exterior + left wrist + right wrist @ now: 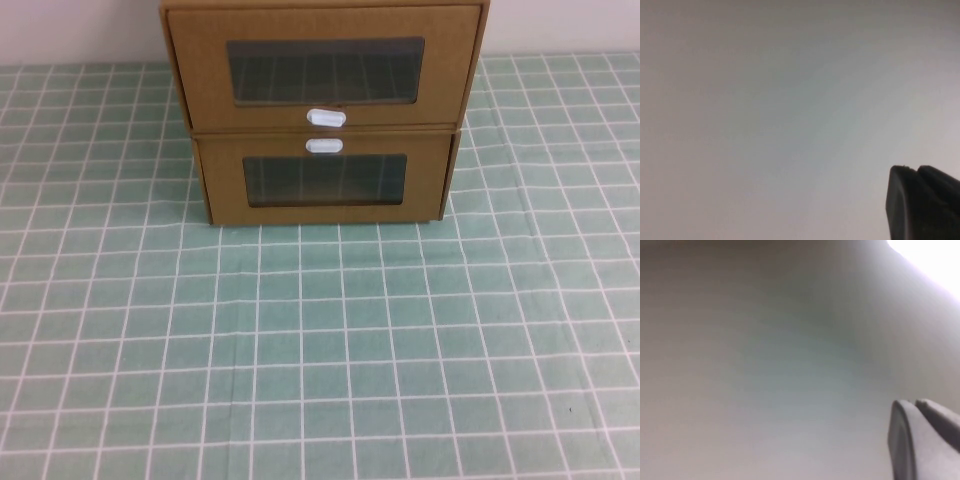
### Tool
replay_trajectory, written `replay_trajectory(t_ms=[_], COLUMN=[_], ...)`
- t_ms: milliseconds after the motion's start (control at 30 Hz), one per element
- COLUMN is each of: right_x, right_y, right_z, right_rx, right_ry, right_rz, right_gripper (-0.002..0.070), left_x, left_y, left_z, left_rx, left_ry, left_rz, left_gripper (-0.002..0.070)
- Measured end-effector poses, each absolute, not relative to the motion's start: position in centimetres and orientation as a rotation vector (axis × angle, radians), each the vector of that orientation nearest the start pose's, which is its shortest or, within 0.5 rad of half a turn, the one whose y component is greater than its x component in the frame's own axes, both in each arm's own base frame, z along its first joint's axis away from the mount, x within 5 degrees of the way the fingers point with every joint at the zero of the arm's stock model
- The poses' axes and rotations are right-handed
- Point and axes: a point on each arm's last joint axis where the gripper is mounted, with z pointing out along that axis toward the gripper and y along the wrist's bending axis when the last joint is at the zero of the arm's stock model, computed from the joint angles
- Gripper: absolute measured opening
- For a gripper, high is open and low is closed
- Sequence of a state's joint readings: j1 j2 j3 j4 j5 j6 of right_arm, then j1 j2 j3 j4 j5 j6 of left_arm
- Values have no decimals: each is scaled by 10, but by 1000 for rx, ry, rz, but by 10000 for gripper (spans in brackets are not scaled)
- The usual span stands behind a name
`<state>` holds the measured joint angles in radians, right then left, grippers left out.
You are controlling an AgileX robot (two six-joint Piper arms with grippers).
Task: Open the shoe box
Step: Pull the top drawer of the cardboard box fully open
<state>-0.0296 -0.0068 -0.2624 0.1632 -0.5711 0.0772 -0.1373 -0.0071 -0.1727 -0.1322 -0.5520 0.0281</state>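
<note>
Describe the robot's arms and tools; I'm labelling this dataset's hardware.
Neither arm shows in the high view. The left tool appears only at its wrist view's edge: black, blocky, round-cornered. The right tool, likewise at its view's edge, looks dark grey, same shape. No cables or markings visible.

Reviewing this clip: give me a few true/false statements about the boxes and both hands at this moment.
1. An upper box sits stacked on a lower box on the green tablecloth. True.
2. The lower box is pulled open. False: both fronts look closed.
3. An upper handle and a lower handle, both white, face the robot. True.
4. The right hand grips a handle. False: it is shut on nothing, outside the high view.
5. The left hand hovers over the boxes. False: it too is shut, empty, outside the high view.
</note>
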Motion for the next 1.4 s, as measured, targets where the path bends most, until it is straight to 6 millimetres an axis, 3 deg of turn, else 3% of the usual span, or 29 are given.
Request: replay_trajectory(t_ms=[133,233,367,500,600,733,867,967,1133,1267,1400], right_x=[-12,-2,25,59,83,107,137,168,215,228,234], right_y=[-7,-7,-3,4,5,6,18,39,92,141,177], right_z=[398,436,476,492,487,477,452,428,378,343,316], right_rx=[153,152,174,156,135,155,87,-154,-659,-1156,-1438], right_ry=[567,617,870,1226,1398,1491,1649,1815,1967,1928,1859], right_rz=[160,171,244,283,240,285,356,321,259,206,193], right_gripper=[-13,-13,-14,-13,-13,-13,-14,-13,-13,-13,-13], left_x=[12,30,75,129,162,206,236,254,291,329,371], left_y=[4,-1,-11,-21,-27,-36,-54,-76,-114,-136,-159], left_z=[369,409,450,458,454,431,409,405,422,434,428], left_rx=[-38,-18,15,18,2,-65,29,197,414,518,667], left_ry=[752,893,1180,1459,1552,1685,1795,1834,1831,1844,1880], left_rz=[-195,-207,-226,-266,-290,-379,-379,-352,-340,-363,-387], left_gripper=[-5,-5,-5,-5,-5,-5,-5,-5,-5,-5,-5])
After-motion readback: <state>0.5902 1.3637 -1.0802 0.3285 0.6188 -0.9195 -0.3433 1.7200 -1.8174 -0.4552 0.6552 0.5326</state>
